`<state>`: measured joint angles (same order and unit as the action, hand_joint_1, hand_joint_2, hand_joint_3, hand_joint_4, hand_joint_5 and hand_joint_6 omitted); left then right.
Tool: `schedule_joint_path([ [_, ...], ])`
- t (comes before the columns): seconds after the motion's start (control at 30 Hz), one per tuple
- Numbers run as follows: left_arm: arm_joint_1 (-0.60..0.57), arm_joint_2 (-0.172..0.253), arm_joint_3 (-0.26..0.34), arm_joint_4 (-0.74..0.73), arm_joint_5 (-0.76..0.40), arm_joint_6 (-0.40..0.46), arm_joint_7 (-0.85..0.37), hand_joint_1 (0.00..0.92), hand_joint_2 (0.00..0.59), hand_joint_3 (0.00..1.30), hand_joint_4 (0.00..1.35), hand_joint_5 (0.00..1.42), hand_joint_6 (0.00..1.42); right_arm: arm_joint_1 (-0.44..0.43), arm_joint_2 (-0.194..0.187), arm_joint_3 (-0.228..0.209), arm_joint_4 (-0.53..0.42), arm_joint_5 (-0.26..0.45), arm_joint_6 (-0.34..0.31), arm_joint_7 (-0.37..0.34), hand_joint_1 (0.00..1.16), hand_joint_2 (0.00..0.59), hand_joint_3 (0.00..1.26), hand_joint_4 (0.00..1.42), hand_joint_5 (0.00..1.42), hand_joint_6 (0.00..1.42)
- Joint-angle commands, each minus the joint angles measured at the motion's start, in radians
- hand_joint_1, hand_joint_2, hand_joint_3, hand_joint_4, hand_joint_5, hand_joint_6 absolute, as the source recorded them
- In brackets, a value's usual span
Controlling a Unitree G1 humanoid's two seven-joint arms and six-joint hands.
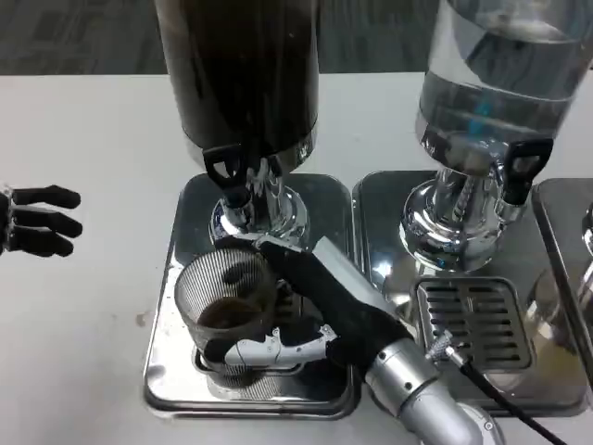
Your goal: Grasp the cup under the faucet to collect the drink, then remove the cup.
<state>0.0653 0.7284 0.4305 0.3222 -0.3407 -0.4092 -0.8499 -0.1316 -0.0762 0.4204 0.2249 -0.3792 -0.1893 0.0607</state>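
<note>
- Right hand [306, 306]: reaches in from the lower right on its silver forearm [431, 399] and grips the cup; black fingers wrap the far side near the rim, and a white-and-black finger [269, 350] curls round the near side at the base.
- Cup [225, 295]: clear, ribbed, upright, with a shallow layer of dark drink at the bottom. It stands on the steel drip tray [176, 371] of the left dispenser, directly below the black faucet handle [225, 169].
- Left dispenser [243, 74]: cylinder filled with dark liquid, on a chrome pedestal [269, 209] just behind the cup.
- Right dispenser [500, 74]: cylinder of clear liquid, with its own black faucet handle [524, 167] and chrome base; in front of it lies a slotted drain grate [474, 320] set in a second steel tray, just beside the right forearm.
- Black cable [500, 394]: runs from the right wrist toward the lower right edge.
- Left hand [37, 221]: at the left edge over the white table [83, 315], well apart from the trays; black fingers spread, holding nothing.
</note>
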Motion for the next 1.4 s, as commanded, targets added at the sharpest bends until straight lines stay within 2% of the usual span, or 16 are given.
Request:
schedule_joint_path([
  [0.03, -0.007, 0.018, -0.004, 0.003, 0.012, -0.012, -0.009, 0.000, 0.119, 0.35, 0.40, 0.43, 0.38, 0.025, 0.005, 0.000, 0.004, -0.019, -0.019, -0.037, 0.89, 0.174, 0.28, 0.42, 0.54, 0.67],
  [0.33, -0.011, 0.011, -0.010, 0.000, 0.015, -0.019, -0.006, 0.000, 0.124, 0.35, 0.41, 0.43, 0.38, 0.032, 0.006, -0.011, 0.020, -0.020, -0.057, -0.076, 0.90, 0.188, 0.32, 0.46, 0.60, 0.77],
  [0.73, -0.015, -0.001, -0.027, 0.006, 0.015, -0.030, 0.001, 0.000, 0.123, 0.33, 0.40, 0.43, 0.38, 0.083, 0.000, -0.042, -0.056, -0.020, -0.072, -0.110, 0.89, 0.201, 0.34, 0.49, 0.64, 0.82],
  [0.9, -0.026, -0.003, -0.034, 0.016, 0.017, -0.035, 0.002, 0.000, 0.124, 0.33, 0.40, 0.43, 0.38, 0.103, -0.001, -0.054, -0.085, -0.027, -0.066, -0.119, 0.89, 0.203, 0.34, 0.49, 0.64, 0.82],
  [1.07, -0.031, -0.010, -0.044, 0.016, 0.018, -0.041, -0.002, 0.000, 0.124, 0.33, 0.40, 0.44, 0.38, 0.121, -0.002, -0.075, -0.110, -0.022, -0.054, -0.122, 0.83, 0.209, 0.36, 0.49, 0.64, 0.83],
  [1.4, -0.040, -0.040, -0.113, 0.007, 0.024, -0.053, -0.011, 0.000, 0.131, 0.30, 0.37, 0.41, 0.38, 0.133, -0.001, -0.114, -0.150, -0.030, -0.019, -0.144, 0.83, 0.218, 0.36, 0.50, 0.64, 0.84],
])
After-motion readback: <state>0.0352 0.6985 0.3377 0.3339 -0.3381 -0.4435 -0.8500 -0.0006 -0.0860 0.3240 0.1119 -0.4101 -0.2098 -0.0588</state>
